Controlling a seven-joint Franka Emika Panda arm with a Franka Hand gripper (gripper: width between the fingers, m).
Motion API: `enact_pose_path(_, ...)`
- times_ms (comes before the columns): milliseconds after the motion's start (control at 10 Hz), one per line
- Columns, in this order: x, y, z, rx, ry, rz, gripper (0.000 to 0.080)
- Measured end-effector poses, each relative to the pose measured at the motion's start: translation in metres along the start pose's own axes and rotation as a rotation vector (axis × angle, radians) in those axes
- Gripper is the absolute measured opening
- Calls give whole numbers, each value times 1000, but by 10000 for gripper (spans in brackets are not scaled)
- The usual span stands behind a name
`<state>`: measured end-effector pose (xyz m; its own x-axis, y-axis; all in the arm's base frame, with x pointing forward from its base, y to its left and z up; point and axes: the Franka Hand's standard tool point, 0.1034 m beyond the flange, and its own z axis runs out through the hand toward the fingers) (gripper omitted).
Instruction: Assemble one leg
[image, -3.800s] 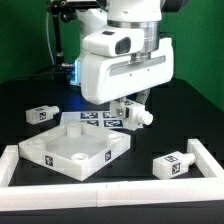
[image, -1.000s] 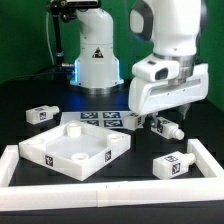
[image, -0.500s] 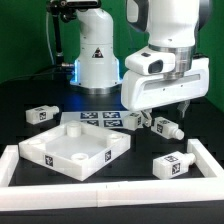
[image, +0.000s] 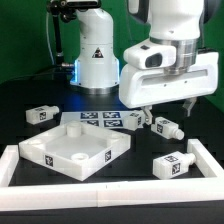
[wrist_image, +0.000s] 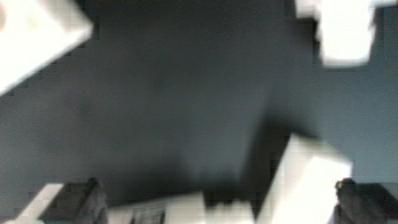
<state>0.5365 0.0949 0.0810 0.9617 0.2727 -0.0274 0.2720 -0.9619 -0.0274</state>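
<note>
Several small white legs with tags lie on the black table: one at the exterior view's left, one at the right, one at the front right and one by the tabletop's right corner. The white square tabletop lies at the front left. My gripper hangs open and empty above the right leg, clear of it. In the wrist view my dark fingertips stand wide apart over blurred white shapes that I cannot name.
A white rail runs along the front, with side rails at the left and right. The marker board lies behind the tabletop. The arm's base stands at the back.
My gripper has come down over the right leg and turned. The right leg lies on the table, free of the fingers. The other parts have not moved.
</note>
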Motion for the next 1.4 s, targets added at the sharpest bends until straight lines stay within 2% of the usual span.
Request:
enact_pose_path(100,21,8,-15,-1,-7,23,649)
enact_pose_path(200,32,14,-21,-3,4,26,649)
enact_pose_path(700,30,14,-18,-6,2,-4,649)
enact_pose_path(900,40,25,-16,-19,1,-50,649)
enact_pose_path(1000,50,33,-16,-17,2,-25,649)
enact_pose_path(1100,54,40,-14,10,-1,21,649)
enact_pose_path(1400,53,43,-15,15,-7,-89,649)
